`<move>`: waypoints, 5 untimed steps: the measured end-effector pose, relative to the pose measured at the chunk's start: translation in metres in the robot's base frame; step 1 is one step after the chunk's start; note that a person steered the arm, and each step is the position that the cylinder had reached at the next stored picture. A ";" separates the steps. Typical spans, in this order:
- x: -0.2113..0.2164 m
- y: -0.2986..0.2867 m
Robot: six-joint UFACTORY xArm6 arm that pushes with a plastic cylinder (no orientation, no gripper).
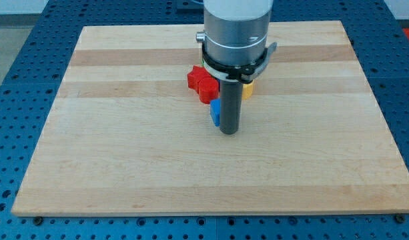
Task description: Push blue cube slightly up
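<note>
The blue cube [215,112] sits near the board's middle, mostly hidden behind the dark rod. My tip [229,132] rests on the board just right of and slightly below the blue cube, touching or nearly touching it. A red star-shaped block [201,83] lies just above and left of the blue cube. A yellow block [247,89] shows at the rod's right side, partly hidden by the arm. A sliver of green [203,62] shows above the red block, under the arm's body.
The wooden board [124,133] lies on a blue perforated table [17,67]. The arm's grey cylindrical body [235,33] hangs over the top middle of the board and hides what is behind it.
</note>
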State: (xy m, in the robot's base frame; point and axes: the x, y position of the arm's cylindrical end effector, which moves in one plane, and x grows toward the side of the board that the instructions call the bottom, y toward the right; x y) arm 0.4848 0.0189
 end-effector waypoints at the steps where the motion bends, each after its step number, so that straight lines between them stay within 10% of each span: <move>1: 0.001 -0.021; 5: -0.006 -0.054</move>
State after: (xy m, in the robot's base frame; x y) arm 0.4786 -0.0353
